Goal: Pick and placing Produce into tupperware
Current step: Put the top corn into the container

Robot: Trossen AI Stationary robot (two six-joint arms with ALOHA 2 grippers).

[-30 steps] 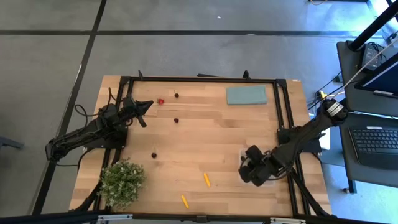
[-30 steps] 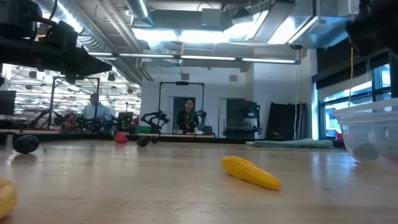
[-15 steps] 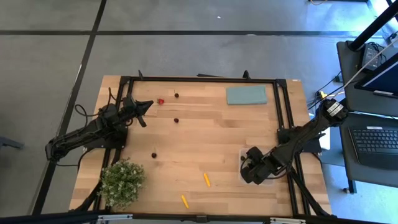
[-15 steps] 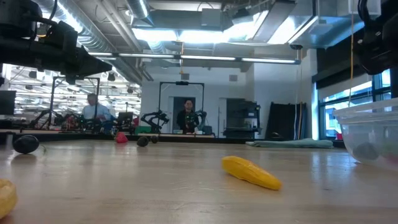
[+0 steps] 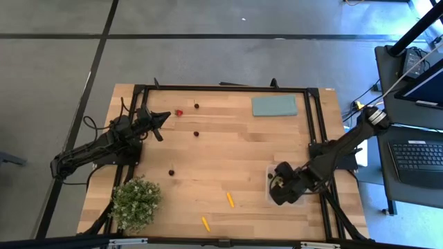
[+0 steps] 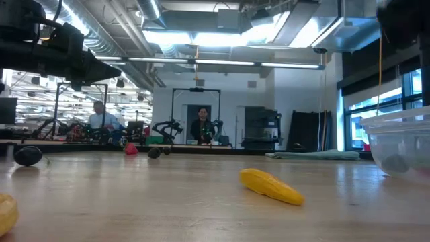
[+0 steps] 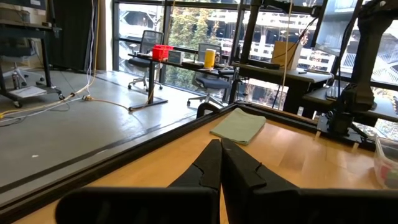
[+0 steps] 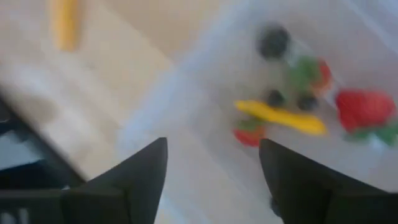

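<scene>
The clear tupperware [image 5: 285, 188] stands near the table's right edge and also shows in the low view [image 6: 400, 144]. It holds red berries [image 8: 363, 107], a yellow stick [image 8: 280, 116] and dark round pieces [image 8: 273, 41]. My right gripper [image 8: 211, 171] hangs open and empty just above it [image 5: 279, 191]. On the table lie a red berry [image 5: 178, 113], dark pieces [image 5: 196, 133] [image 5: 171, 172] and two orange sticks [image 5: 230, 200] [image 5: 205, 223]. My left gripper [image 5: 160, 119] is shut and empty at the far left, held above the table [image 7: 221, 163].
A teal-grey slab [image 5: 274, 106] lies at the far right. A bushy potted plant [image 5: 135, 202] stands at the near left corner. A black frame [image 5: 221, 88] runs along the table's far and side edges. People show in the room beyond the table [image 6: 203, 126].
My right gripper has shifted a little toward the table's near edge, staying over the tupperware, and its fingers have opened. My left arm has kept still.
</scene>
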